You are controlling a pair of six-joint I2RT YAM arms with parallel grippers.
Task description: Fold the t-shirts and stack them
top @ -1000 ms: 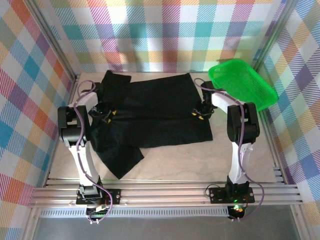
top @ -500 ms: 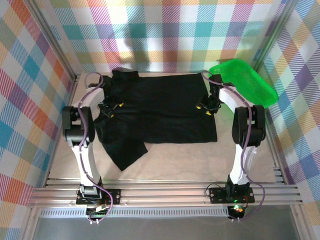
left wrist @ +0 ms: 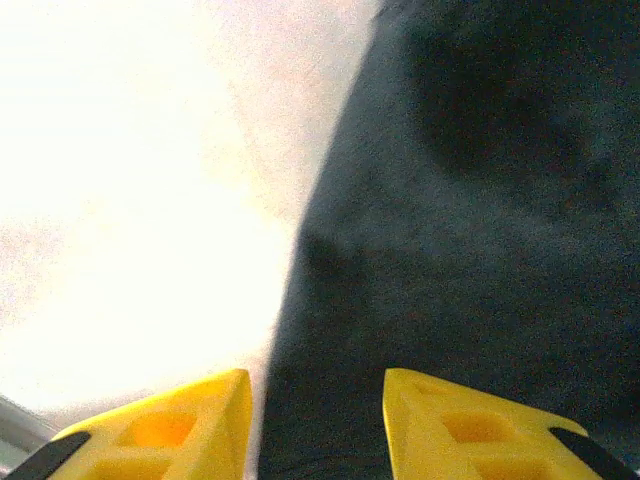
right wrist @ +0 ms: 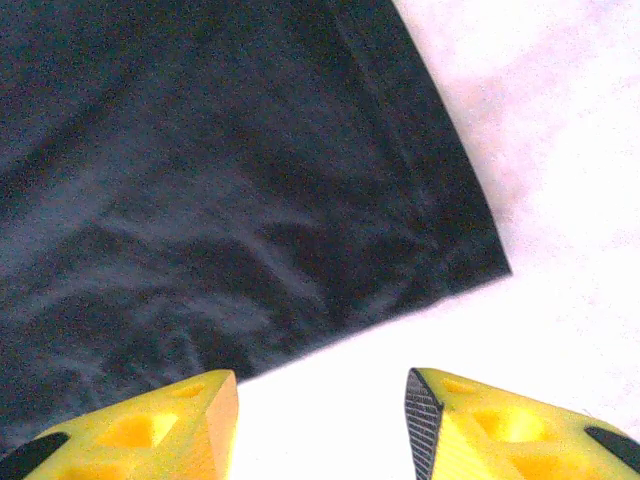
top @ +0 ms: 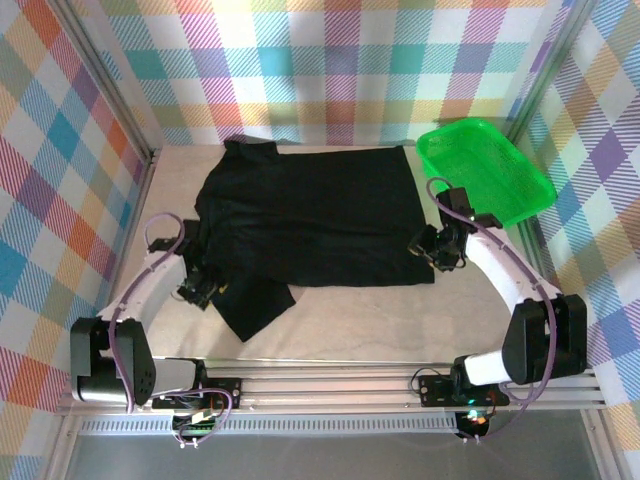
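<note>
A black t-shirt (top: 310, 215) lies spread flat across the back of the table, one sleeve (top: 255, 308) sticking out toward the front left. My left gripper (top: 207, 290) hovers open at the shirt's left edge, beside that sleeve; in the left wrist view black cloth (left wrist: 470, 220) lies under and between the yellow fingers (left wrist: 470, 425). My right gripper (top: 432, 250) stands open at the shirt's right front corner; the right wrist view has the hem corner (right wrist: 490, 262) just ahead of the fingers (right wrist: 165, 425), with bare table between them.
A green mesh basket (top: 485, 170) sits at the back right, close to the right arm. Checked walls enclose the table on three sides. Bare tabletop (top: 360, 325) runs along the front between shirt and arm bases.
Both grippers have let go of the shirt and pulled back toward the front. The shirt now lies in about the same place as a second ago.
</note>
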